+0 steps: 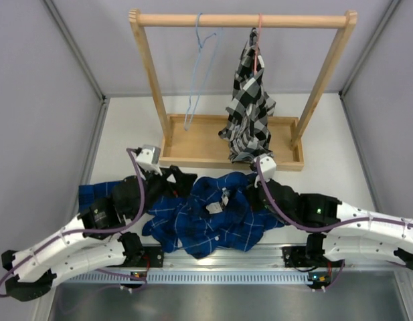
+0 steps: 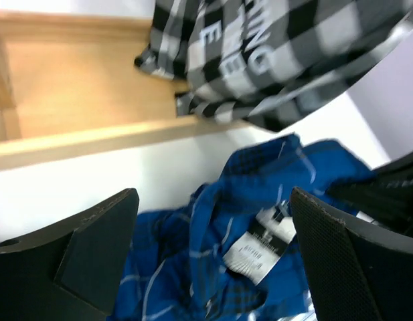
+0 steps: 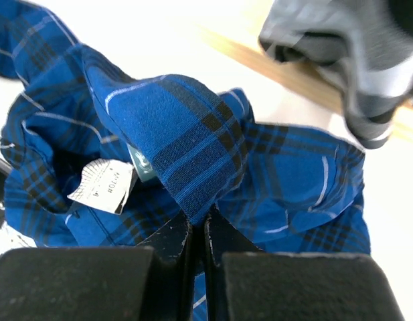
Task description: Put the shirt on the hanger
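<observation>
Crumpled shirt [image 1: 206, 221] on tbl [image 1: 126, 134], hanger [image 1: 195, 87] on rail [image 1: 286, 21]

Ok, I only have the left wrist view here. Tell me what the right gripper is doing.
Observer: The right gripper is shut, pinching a raised fold of the shirt beside its white label.
Operator: Good. Now tell me where the hanger is.
Observer: The hanger hangs bare on the wooden rail, to the left of the checked shirt.
</observation>
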